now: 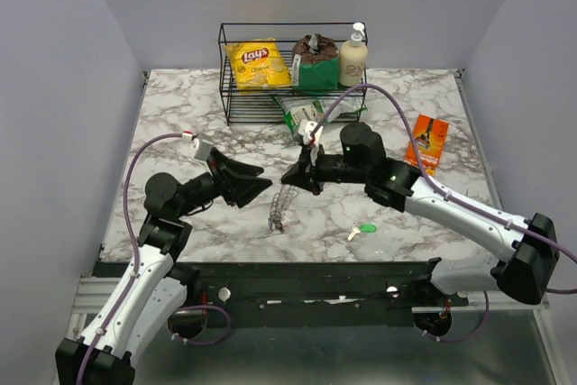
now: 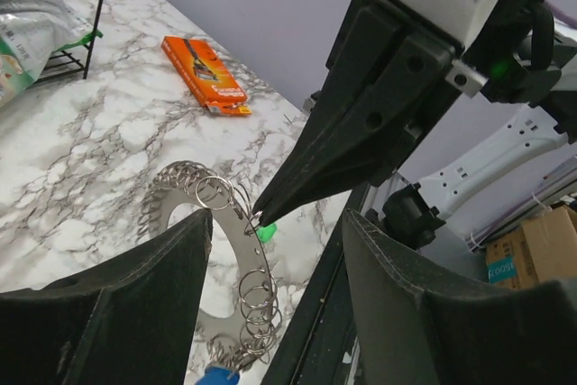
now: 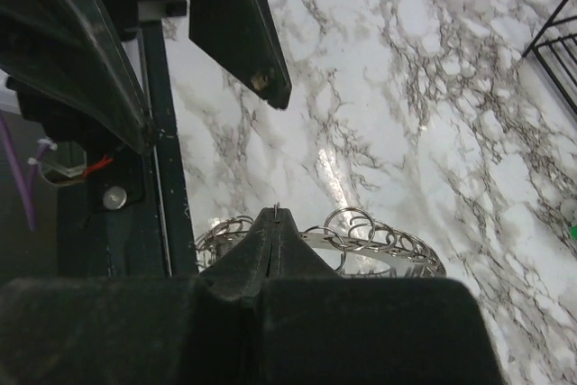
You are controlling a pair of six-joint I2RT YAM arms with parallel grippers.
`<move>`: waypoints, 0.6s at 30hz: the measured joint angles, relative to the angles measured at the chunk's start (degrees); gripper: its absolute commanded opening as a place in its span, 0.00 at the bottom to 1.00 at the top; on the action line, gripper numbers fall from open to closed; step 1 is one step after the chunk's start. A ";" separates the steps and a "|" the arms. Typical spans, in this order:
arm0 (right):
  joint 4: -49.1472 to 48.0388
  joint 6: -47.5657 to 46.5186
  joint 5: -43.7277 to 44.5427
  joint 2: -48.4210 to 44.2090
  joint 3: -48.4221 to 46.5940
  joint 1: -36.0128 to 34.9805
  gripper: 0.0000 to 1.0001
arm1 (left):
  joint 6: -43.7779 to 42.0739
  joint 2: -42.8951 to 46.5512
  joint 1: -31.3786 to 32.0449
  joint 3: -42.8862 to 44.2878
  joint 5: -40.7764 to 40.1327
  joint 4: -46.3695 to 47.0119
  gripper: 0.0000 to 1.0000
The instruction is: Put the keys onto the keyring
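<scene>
My right gripper [image 1: 290,178] is shut on one small split ring of the keyring [image 1: 280,206], a silvery band hung with several wire rings that dangles from its tip down toward the table. The keyring also shows in the left wrist view [image 2: 242,263] and the right wrist view [image 3: 388,241]. A blue key head [image 2: 216,375] hangs at the keyring's lower end. The green key [image 1: 365,231] lies on the marble near the front edge, apart from both grippers. My left gripper [image 1: 262,179] is open and empty, just left of the keyring. The red key is out of view.
A black wire basket [image 1: 225,87] at the back holds a yellow chips bag [image 1: 258,62], a dark bag and a cream bottle [image 1: 352,58]. A green packet [image 1: 302,114] lies in front of it. An orange packet [image 1: 430,142] lies at the right.
</scene>
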State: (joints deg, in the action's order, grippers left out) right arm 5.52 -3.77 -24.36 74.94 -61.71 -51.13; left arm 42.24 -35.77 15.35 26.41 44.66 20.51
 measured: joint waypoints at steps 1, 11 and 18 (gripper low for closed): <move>-0.48 0.35 -0.98 -0.63 0.31 0.44 0.01 | -0.83 -0.31 1.36 0.31 -0.37 -0.04 0.67; -4.66 2.78 -10.34 -7.06 2.97 2.89 0.01 | -4.46 -0.96 5.77 0.44 -2.21 0.79 0.60; -5.55 2.95 -15.37 -7.89 2.97 2.89 0.01 | -4.98 -2.51 7.34 0.42 -0.87 5.31 0.51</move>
State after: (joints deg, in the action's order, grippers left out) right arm -0.03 -0.82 -39.72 67.05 -58.74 -48.25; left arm 37.26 -38.28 22.70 26.83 43.79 25.82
